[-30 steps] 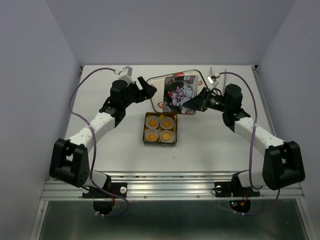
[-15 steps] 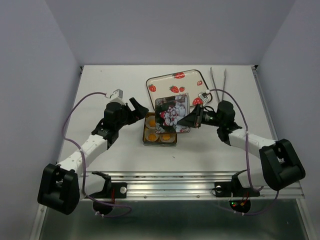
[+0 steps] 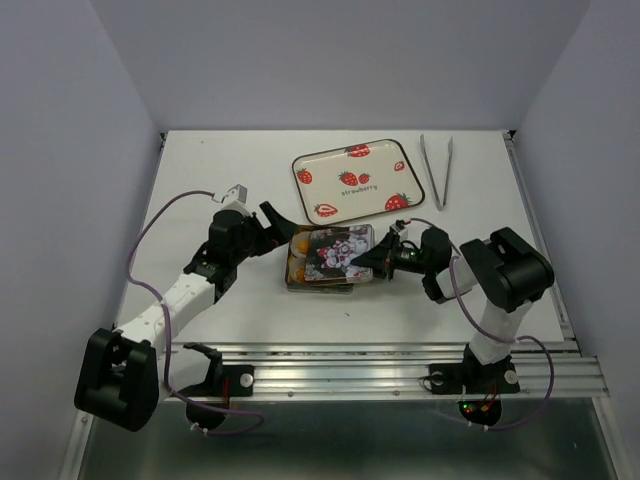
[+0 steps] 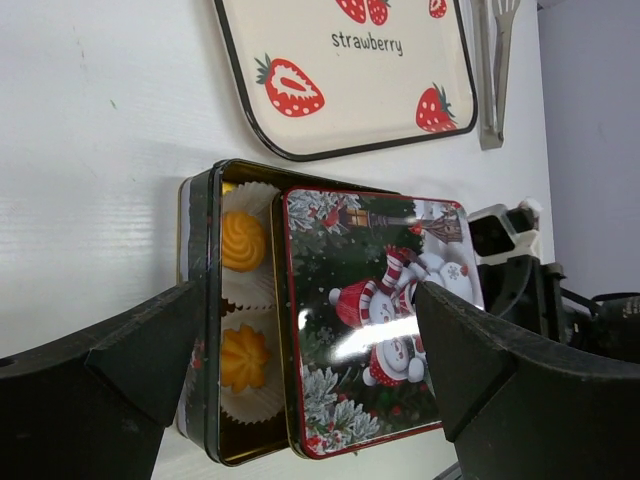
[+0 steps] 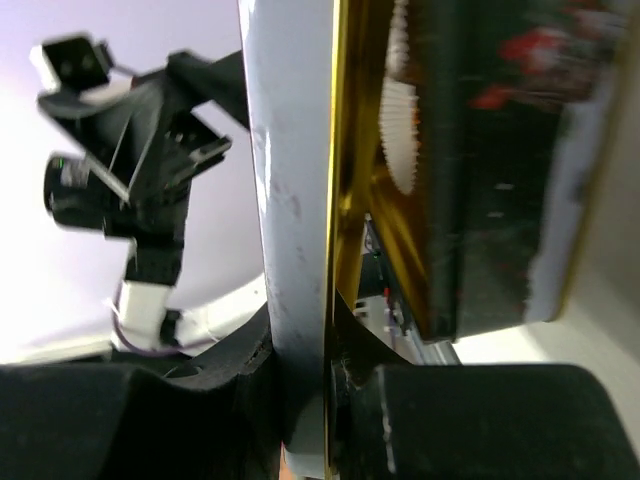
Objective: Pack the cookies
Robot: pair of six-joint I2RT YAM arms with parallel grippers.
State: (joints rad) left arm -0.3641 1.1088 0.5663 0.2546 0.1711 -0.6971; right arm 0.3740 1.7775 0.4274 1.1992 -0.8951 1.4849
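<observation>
Top external view puts the left tool [image 3: 277, 226], spread and holding nothing, just beside the left wall of the tin [image 4: 198, 230]. The cookies [image 4: 243, 240] sit in white paper cups [image 4: 242, 196] inside the tin. From the left wrist we see two in the left column, and the rest are hidden under the lid [image 4: 370, 310]. The lid lies over the tin but offset to the right, and the right tool [image 3: 372, 262] pinches its right edge.

We judge the step to be seating the lid. Slide it left until its rim meets the tin's walls on every side, keep it level, then press. The left tool could brace the tin against skating.

The table [image 3: 220, 170] is open to the left and near. The strawberry tray [image 3: 335, 165] lies close on the far side, and the tongs [image 3: 437, 170] are well off at far right.
</observation>
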